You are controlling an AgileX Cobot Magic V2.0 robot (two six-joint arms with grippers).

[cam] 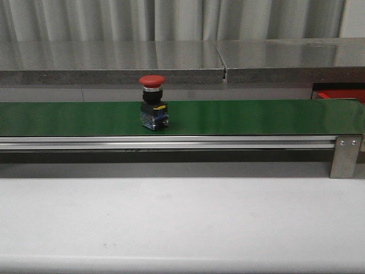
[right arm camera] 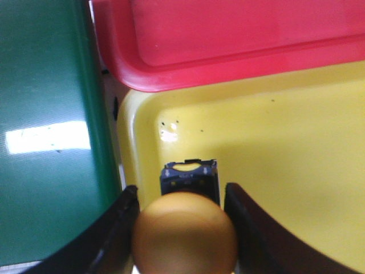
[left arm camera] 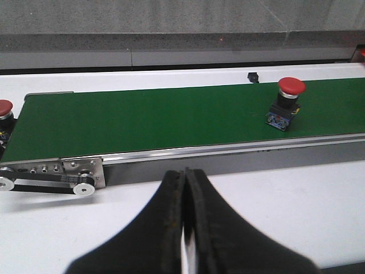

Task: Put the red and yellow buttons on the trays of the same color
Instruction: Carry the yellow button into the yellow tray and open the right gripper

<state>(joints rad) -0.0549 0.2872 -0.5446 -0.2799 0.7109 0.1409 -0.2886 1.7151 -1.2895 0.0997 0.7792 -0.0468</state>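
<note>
A red button (cam: 153, 105) stands upright on the green belt (cam: 256, 117), left of centre; the left wrist view shows the red button (left arm camera: 287, 103) too. My left gripper (left arm camera: 185, 171) is shut and empty, over the white table in front of the belt. A yellow button (right arm camera: 185, 234) sits between the fingers of my right gripper (right arm camera: 181, 194), which looks shut on it, low over a corner of the yellow tray (right arm camera: 285, 142). The red tray (right arm camera: 228, 40) lies just beyond the yellow one.
A second red-capped button (left arm camera: 4, 108) sits at the belt's left end, beside the metal drive bracket (left arm camera: 80, 174). The belt's green end (right arm camera: 45, 114) runs close alongside both trays. A grey stone ledge (cam: 114, 63) runs behind the belt.
</note>
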